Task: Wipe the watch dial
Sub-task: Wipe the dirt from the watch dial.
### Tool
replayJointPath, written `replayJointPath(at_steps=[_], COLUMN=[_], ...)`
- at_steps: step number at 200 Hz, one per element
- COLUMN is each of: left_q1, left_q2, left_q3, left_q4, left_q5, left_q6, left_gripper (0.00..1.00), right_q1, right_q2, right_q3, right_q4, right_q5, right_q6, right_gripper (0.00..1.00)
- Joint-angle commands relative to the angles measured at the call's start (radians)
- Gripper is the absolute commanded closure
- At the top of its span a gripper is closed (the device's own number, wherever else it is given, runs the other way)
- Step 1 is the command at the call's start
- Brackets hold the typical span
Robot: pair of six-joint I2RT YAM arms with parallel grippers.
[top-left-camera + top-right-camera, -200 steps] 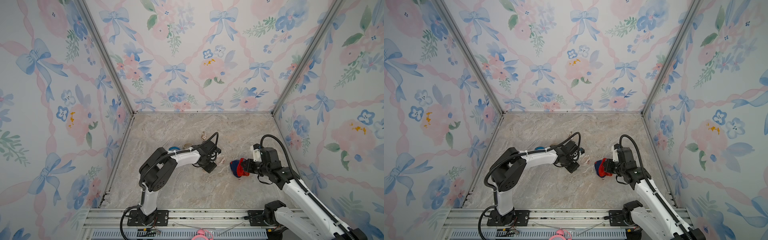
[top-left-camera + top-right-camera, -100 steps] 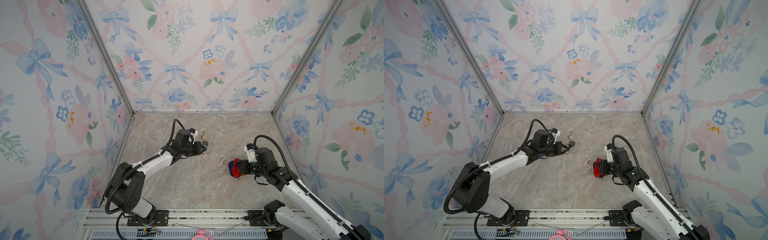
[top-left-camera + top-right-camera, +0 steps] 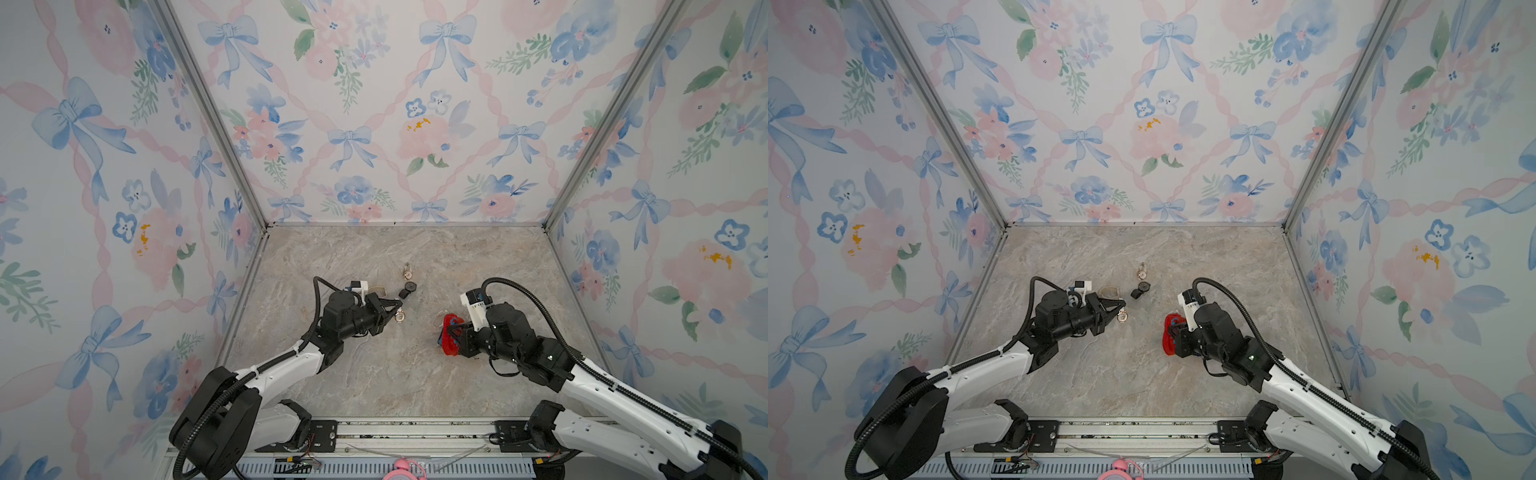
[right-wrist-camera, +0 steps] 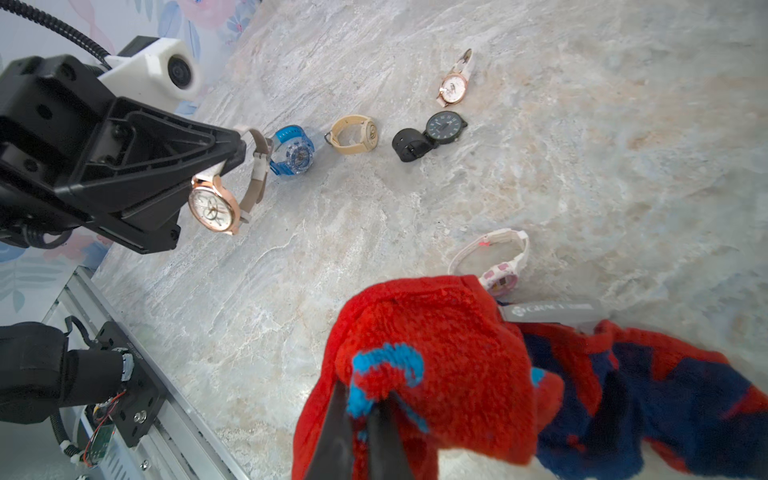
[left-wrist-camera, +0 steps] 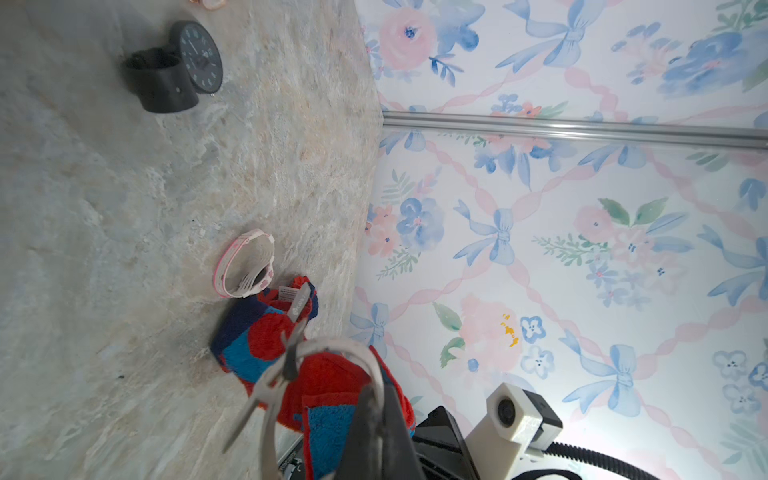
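Observation:
My left gripper [image 3: 395, 309] [image 3: 1120, 308] is shut on the beige strap [image 5: 332, 347] of a watch and holds it off the table. The watch's white dial [image 4: 211, 205] in a rose-gold case hangs under the fingertips, facing the right arm; it also shows in both top views as the dial [image 3: 400, 316] [image 3: 1122, 317]. My right gripper [image 4: 365, 411] is shut on a red, blue and navy cloth [image 4: 440, 353] [image 3: 451, 334] [image 3: 1170, 332]. The cloth is a short way right of the held watch and apart from it.
Several other watches lie on the marble table [image 3: 374, 386]: a black watch [image 3: 409, 287] [image 5: 195, 54], a small rose-gold watch [image 3: 407, 271], a beige watch [image 4: 357, 135], a blue watch [image 4: 293, 151], and a pink-white watch [image 4: 498, 257] beside the cloth.
The left arm has swung round, and its gripper has risen well above the table. The right gripper has carried the cloth leftward, closer to the held watch.

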Motion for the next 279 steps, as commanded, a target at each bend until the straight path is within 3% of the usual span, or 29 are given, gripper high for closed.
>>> replayJointPath(at_steps=[1,88,185,231,279], left_q1=[-0.035,-0.076,-0.095,-0.096,-0.096], left_q2=[-0.040,-0.005,-0.016,-0.021,-0.011], left_q3=[-0.056,-0.062,-0.058,-0.069,-0.069], left_q4=[0.111,0.182,0.195,0.250,0.264], left_q5=[-0.110,-0.125,-0.126,-0.118,-0.114], left_q6=[-0.177,-0.146,-0.156,-0.188,-0.190], left_gripper=[1.00,1.00,1.00,1.00,1.00], right_q1=[0.072,0.199,0.203,0.135,0.074], right_q2=[0.053,0.269,0.405,0.383,0.262], right_q3=[0.042,0.223,0.299,0.205,0.115], right_q4=[0.112,0.187,0.171,0.196,0.153], right_q5=[0.092,0.110,0.105,0.090,0.086], right_q6=[0.012,-0.050,-0.041,0.016,0.033], right_gripper=[1.00,1.00,1.00,1.00,1.00])
